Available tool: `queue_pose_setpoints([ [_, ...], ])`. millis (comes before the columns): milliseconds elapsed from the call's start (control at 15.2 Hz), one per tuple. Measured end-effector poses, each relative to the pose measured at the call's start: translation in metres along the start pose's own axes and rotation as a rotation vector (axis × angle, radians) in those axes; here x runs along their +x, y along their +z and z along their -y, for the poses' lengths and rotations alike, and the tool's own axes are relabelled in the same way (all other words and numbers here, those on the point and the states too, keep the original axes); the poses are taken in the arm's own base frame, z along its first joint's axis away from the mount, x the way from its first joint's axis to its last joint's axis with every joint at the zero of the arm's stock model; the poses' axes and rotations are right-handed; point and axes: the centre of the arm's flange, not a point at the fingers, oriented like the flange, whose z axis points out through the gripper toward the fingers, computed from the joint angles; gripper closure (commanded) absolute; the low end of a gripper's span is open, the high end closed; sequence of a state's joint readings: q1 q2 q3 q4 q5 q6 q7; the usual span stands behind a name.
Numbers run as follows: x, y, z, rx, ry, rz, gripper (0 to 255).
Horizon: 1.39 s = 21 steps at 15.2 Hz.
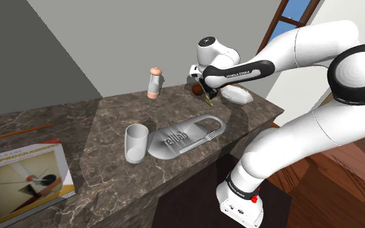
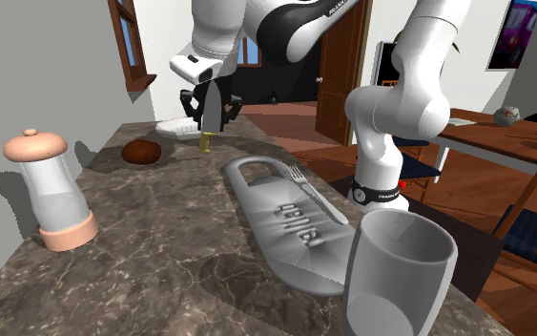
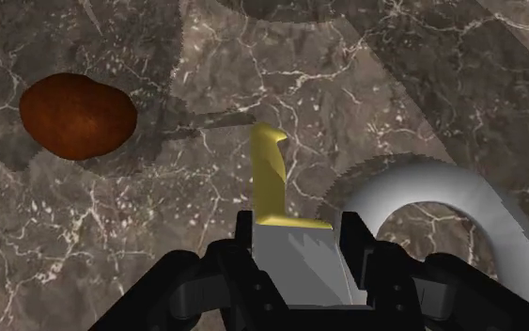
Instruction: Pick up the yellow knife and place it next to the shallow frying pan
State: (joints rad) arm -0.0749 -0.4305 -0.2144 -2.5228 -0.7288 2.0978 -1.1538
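A dark, marble-patterned desk [image 1: 103,116] stands against plain grey walls, with a wood-framed window beyond its far end. The knife with a yellow handle and grey blade [image 3: 273,174] hangs upright in the all-black gripper [image 3: 298,226]. The fingers are drawn narrow onto the blade and the handle points down at the desk. Whether the handle's end touches the stone cannot be told. A brown rounded lump [image 3: 77,115] lies just beside the knife, and a white shallow pan [image 1: 237,95] sits near it at the desk's end. On the other side is a grey flat board with a loop handle and raised lettering [image 1: 174,139], carrying a grey fork [image 1: 197,141]. Further off stand a grey cup [image 1: 135,142], a clear shaker with a peach cap [image 1: 153,83] and a book [image 1: 22,178].
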Motion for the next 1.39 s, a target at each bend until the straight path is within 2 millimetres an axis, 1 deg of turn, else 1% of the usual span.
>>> queue_pose_setpoints([
  [198, -0.036, 0.022, 0.009, 0.000, 0.000, 0.000, 255],
  [264, -0.046, 0.033, 0.011, 0.001, 0.000, -0.001, 255],
  [660, -0.116, 0.069, 0.026, 0.000, 0.000, -0.001, 255],
  [792, -0.121, 0.077, 0.029, 0.000, 0.000, -0.001, 255],
  [924, -0.119, 0.086, 0.031, 0.000, -0.001, 0.000, 255],
  [1386, -0.101, 0.118, 0.035, 0.000, -0.001, 0.000, 255],
])
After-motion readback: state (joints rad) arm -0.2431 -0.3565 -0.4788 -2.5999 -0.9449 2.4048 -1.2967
